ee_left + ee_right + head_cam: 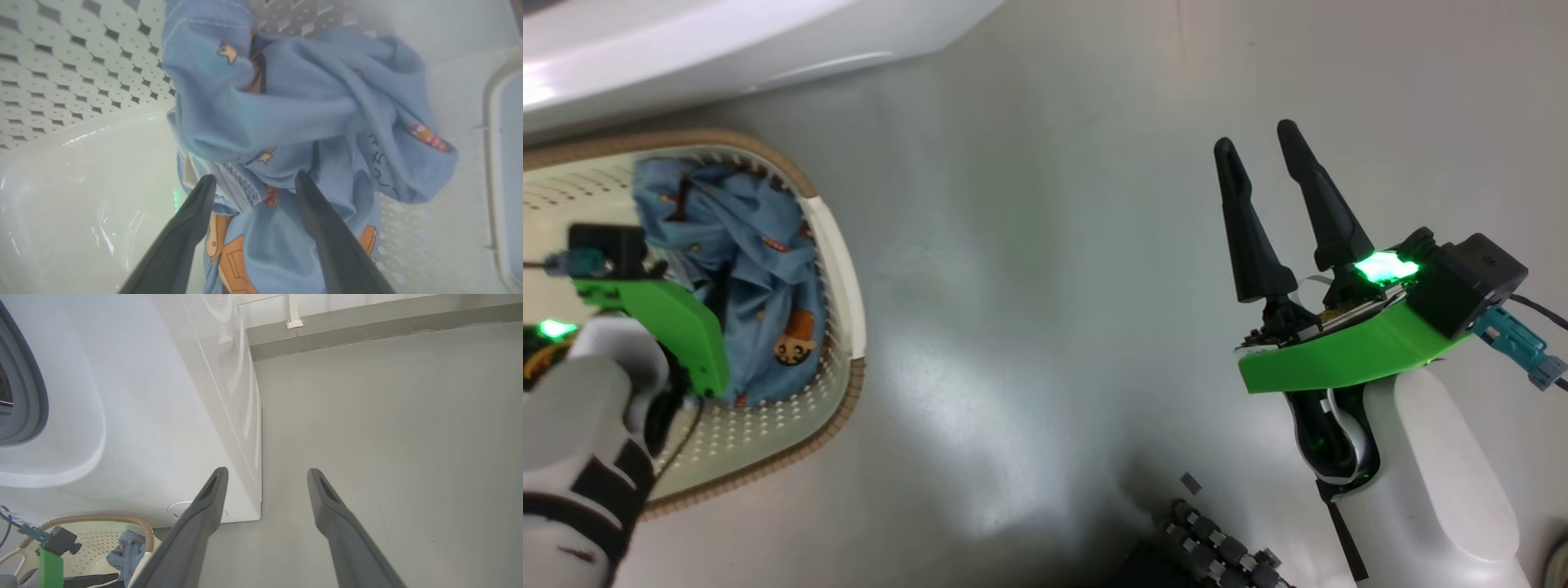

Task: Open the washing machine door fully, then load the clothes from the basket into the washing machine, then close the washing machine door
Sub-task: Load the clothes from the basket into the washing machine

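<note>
Left pincer (253,181), spread around the clothes (286,106) in the basket (81,61), should bite a thick fold; right pincer (1255,139) hangs open.

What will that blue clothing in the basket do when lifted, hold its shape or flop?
Probably flop: the light blue garment lies crumpled in soft folds in the basket, so it should drape and dangle. It looks thin, likely light. A fold sits inside the open left end effector; a shallow pinch might slip.
</note>
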Controlling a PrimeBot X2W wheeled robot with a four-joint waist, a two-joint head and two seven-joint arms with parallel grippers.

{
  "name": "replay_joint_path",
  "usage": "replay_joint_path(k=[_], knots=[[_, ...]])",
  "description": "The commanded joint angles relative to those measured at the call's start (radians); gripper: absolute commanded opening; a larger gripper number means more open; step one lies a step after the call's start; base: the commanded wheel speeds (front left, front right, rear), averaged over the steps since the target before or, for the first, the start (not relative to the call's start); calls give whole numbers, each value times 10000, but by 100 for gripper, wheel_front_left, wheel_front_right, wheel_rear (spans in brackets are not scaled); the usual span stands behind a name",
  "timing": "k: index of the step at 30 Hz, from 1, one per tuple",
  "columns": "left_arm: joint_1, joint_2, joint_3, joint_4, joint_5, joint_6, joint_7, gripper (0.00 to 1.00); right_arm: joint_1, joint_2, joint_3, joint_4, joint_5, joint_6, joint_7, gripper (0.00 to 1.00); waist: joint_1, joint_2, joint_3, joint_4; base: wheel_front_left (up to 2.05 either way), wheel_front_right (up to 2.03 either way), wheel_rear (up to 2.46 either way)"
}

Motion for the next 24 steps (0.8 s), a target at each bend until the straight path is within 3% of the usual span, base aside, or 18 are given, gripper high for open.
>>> replay_joint_path(k=[1, 7, 18, 19, 20, 21, 22, 24], knots=[[-175, 352, 85, -18, -58, -17, 25, 100, 103, 41, 208, -255, 3, 98, -48, 100, 0, -1, 253, -225, 0, 0, 0], [-869, 486, -487, 407, -219, -17, 322, 100, 38, 53, 362, -275, 159, 98, -48, 100, 0, -1, 481, -412, 0, 0, 0], [-1362, 232, -1074, 1200, -927, -17, 1500, 100, 167, 55, 244, -295, 113, 98, -48, 100, 0, -1, 544, -390, 0, 0, 0], [-1355, 214, -1137, 1219, -995, -17, 1619, 96, 180, 55, 236, -300, 103, 98, -48, 100, 0, -1, 544, -380, 0, 0, 0], [-1363, 211, -1188, 1208, -1058, -17, 1660, 61, 190, 55, 233, -301, 95, 98, -48, 100, 0, -1, 545, -371, 0, 0, 0], [-1391, 232, -1217, 1174, -1109, -17, 1569, 41, 194, 55, 233, -302, 87, 98, -48, 100, 0, -1, 549, -362, 0, 0, 0], [-1448, 277, -1243, 1154, -1115, -17, 1352, 4, 190, 56, 235, -305, 80, 98, -48, 100, 0, -1, 556, -355, 0, 0, 0], [-1533, 311, -1250, 1220, -1132, -17, 886, 0, 162, 56, 239, -314, 75, 98, -48, 100, 0, -1, 563, -343, 0, 0, 0]])
